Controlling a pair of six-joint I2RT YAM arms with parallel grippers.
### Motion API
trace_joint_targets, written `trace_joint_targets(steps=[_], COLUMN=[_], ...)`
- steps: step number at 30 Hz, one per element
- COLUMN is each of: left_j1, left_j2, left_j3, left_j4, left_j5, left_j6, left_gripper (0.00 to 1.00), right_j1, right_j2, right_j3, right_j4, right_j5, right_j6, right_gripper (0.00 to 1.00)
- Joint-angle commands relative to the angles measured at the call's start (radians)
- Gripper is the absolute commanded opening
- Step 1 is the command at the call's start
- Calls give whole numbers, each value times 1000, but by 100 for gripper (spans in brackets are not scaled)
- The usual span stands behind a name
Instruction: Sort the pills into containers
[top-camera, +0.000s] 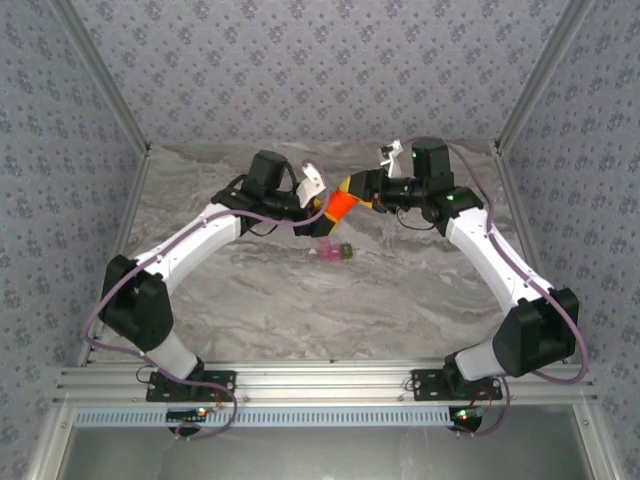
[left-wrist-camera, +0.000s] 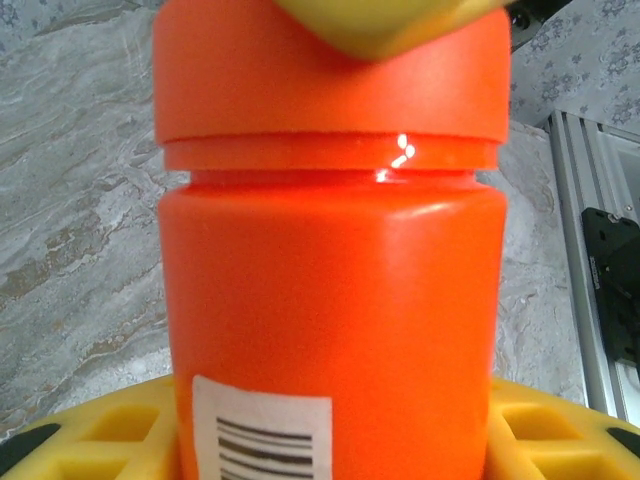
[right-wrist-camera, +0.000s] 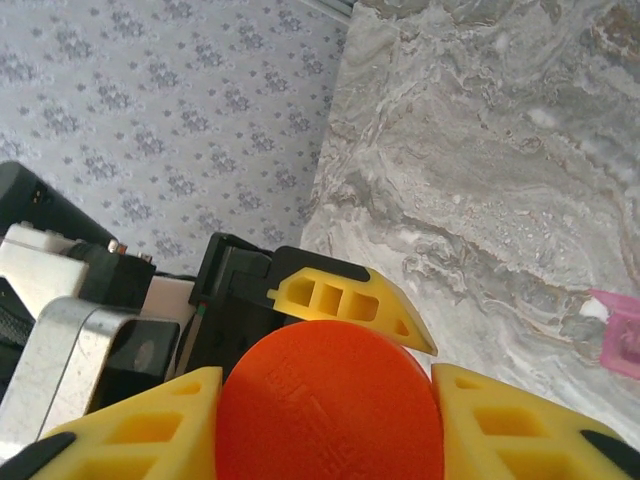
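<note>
An orange-red bottle (top-camera: 342, 205) hangs in the air above the table's back middle, held between both arms. My left gripper (left-wrist-camera: 330, 445) is shut on its body (left-wrist-camera: 330, 300), a yellow finger (left-wrist-camera: 100, 435) on each side level with the barcode label. My right gripper (right-wrist-camera: 325, 425) is shut on the bottle's cap (right-wrist-camera: 330, 400), its yellow fingers (right-wrist-camera: 130, 430) pressed to both sides. The containers (top-camera: 332, 252), a tiny pink and olive-green box, lie on the table just in front of the bottle; the pink part (right-wrist-camera: 622, 335) shows at the right wrist view's edge. The pills are hidden.
A marble-patterned table (top-camera: 300, 300) is walled by patterned panels left, right and behind. An aluminium rail (top-camera: 320, 380) runs along the near edge by the arm bases. One left-gripper finger (right-wrist-camera: 340, 298) sits just behind the cap in the right wrist view.
</note>
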Motion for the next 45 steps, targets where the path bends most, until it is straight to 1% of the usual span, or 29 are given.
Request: trace_joint_targets(steps=[1,3,5,8,10,12,14,15,16,17,18,21,24,25,26,27,28,30,33,34,36,39,45], left_j1=[-5,-4,-5,-5,-5,-4,-5,-4,-4,-4,-4,-3,-3,-3,-3,-1,-2,-1,-1,-1,-1,-2,-2], left_j2=[-25,-25,-25,-25,-25,-22,-19,-17,-17,-16,-17,-12,-6,-5,-6,-7,-6,-7,-10,-11,-12,-14,-16], left_j3=[10,13,15,19,17,13,9,10,12,11,10,15,24,27,27,27,27,26,27,26,27,27,26], left_j4=[27,26,22,11,12,18,25,23,20,20,21,19,10,6,4,2,0,-3,-3,-3,-2,2,7], left_j5=[38,40,41,45,48,54,59,60,59,58,57,55,54,53,53,53,53,52,50,51,52,53,50], left_j6=[20,19,22,27,27,22,17,17,17,19,20,25,32,36,37,37,39,40,36,34,31,28,24], left_gripper=[0,0,0,0,0,0,0,0,0,0,0,0,0,0,0,0,0,0,0,0,0,0,0], right_j1=[11,12,7,-11,-41,-87,-132,-146,-161,-169,-171,-180,-194,-193,-193,-186,-176,-150,-101,-84,-57,-38,-2], right_j2=[4,17,37,47,60,88,134,150,167,173,167,87,-8,-32,-47,-61,-79,-95,-91,-86,-71,-43,-12], right_j3=[33,54,84,92,91,97,93,94,95,86,74,-12,-70,-73,-70,-79,-81,-79,-44,-25,-5,5,23], right_j4=[-35,-81,-173,-254,-257,-234,-177,-183,-178,-154,-139,4,111,102,81,97,83,54,-37,-90,-130,-121,-94], right_j5=[-32,-59,-81,-105,-139,-218,-329,-355,-375,-403,-404,-368,-297,-231,-206,-190,-132,-62,40,90,136,140,125], right_j6=[-39,-101,-309,-598,-706,-741,-714,-717,-716,-680,-653,-491,-307,-247,-203,-154,-119,-44,-15,-33,-33,-29,-14], right_gripper=[37,35,36,36,37,38,42,44,50,61,68,75,77,78,78,78,78,80,83,84,86,86,79])
